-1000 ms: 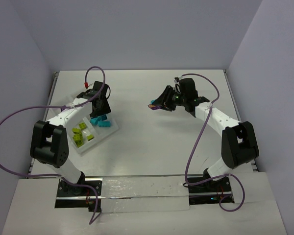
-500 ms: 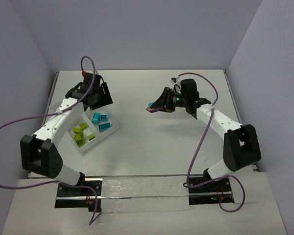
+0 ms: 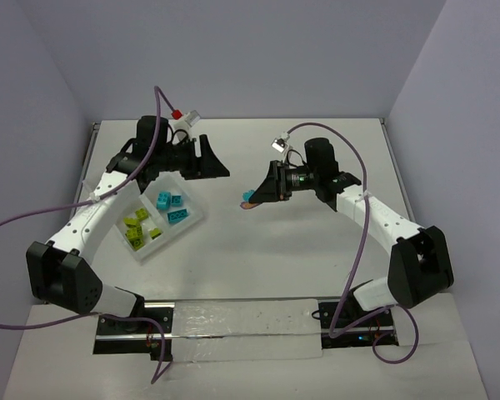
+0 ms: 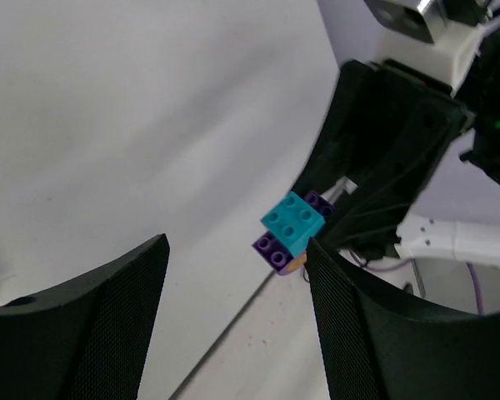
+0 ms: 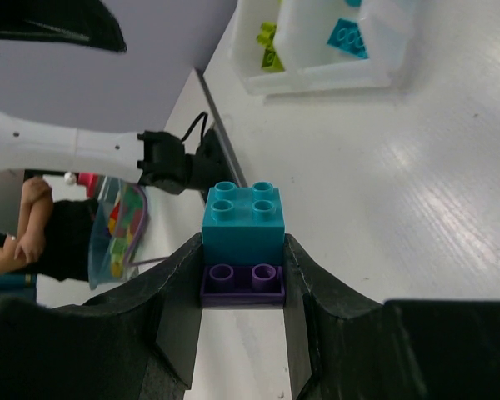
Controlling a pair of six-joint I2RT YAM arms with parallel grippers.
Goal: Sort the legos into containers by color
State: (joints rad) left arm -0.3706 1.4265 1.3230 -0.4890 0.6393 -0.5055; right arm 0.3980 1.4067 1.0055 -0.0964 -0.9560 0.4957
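A small lego cluster [image 5: 243,227], a turquoise brick snapped over a purple one, is pinched between my right gripper's [image 5: 243,271] fingers, held above the table's middle [image 3: 248,200]. In the left wrist view the same cluster [image 4: 292,228] shows a sliver of orange beneath. My left gripper [image 4: 233,321] is open with nothing between its fingers and points at the cluster from the left [image 3: 217,167], a short gap away. The white tray [image 3: 195,219] of containers lies at the left with turquoise bricks [image 3: 172,206] in one compartment and lime bricks [image 3: 138,227] in another.
The tray [image 5: 317,79] lies beyond the right gripper, toward the table's left edge. Purple cables loop off both arms. In the right wrist view a person and a bag of coloured bricks [image 5: 121,229] show beyond the table edge.
My left gripper has risen off the tray's turquoise compartment, swung right toward the centre and opened wider. My right gripper has carried the cluster a little left and nearer.
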